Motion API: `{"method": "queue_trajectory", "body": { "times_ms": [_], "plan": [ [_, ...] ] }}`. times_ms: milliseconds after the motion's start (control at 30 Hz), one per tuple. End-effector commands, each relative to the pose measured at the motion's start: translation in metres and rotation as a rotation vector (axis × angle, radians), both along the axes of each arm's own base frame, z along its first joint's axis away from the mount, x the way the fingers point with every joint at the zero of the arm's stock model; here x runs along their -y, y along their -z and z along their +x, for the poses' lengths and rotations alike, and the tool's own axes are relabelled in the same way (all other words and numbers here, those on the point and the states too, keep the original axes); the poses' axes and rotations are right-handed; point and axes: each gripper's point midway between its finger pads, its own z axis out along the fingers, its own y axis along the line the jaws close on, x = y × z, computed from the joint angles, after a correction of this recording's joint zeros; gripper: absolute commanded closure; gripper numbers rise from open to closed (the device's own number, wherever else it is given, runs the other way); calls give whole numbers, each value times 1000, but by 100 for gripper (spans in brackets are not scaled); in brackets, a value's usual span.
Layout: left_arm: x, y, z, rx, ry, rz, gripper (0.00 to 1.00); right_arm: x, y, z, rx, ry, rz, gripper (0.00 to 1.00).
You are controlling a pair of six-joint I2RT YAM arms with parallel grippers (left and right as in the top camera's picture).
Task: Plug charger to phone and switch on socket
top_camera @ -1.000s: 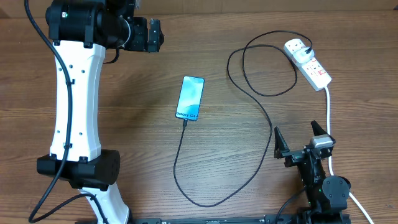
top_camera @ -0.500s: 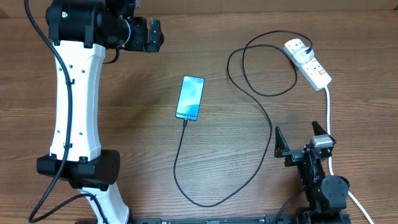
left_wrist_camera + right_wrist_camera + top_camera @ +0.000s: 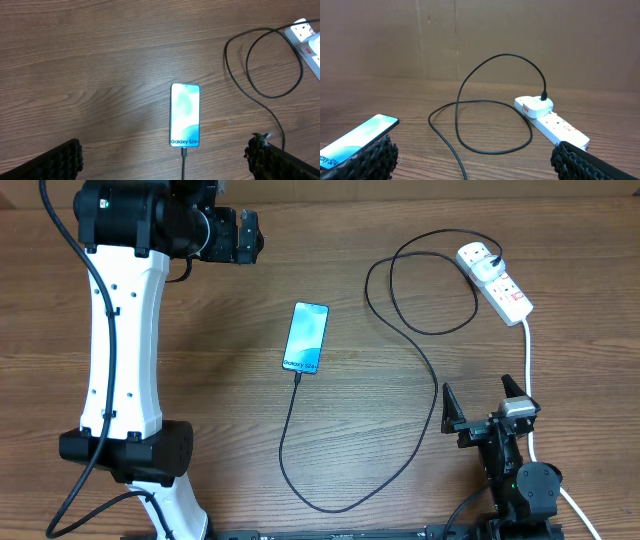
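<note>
— Where's the right gripper point(image 3: 477, 392)?
— Closest to us, fingers spread wide, holding nothing.
— And the phone point(image 3: 306, 337)?
— Mid-table point(image 3: 220, 380), with the charger point(image 3: 506, 54) in its bottom end (screen lit). The socket point(image 3: 497, 280) sits far right. The left gripper point(image 3: 164, 152) is spread too.

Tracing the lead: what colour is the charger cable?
The charger is black; the overhead view shows it best.

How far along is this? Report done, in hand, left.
Done: the charger meets the phone at its bottom edge, and its other end sits in the socket. In hand: nothing; the left gripper and right gripper are open and empty. Left: the socket switch; its state isn't readable here.
</note>
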Motion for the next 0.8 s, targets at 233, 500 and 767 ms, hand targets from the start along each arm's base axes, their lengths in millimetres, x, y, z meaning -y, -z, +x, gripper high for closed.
{"method": "queue_trajectory", "body": {
  "times_ms": [233,500,767],
  "plan": [
    [2,2,1,-2,1,4,0,1,0,0,9,10,2,0],
    [2,2,1,-2,1,4,0,1,0,0,9,10,2,0],
    [1,4,-6,-26,1,7,0,1,0,0,9,10,2,0]
  ]
}}
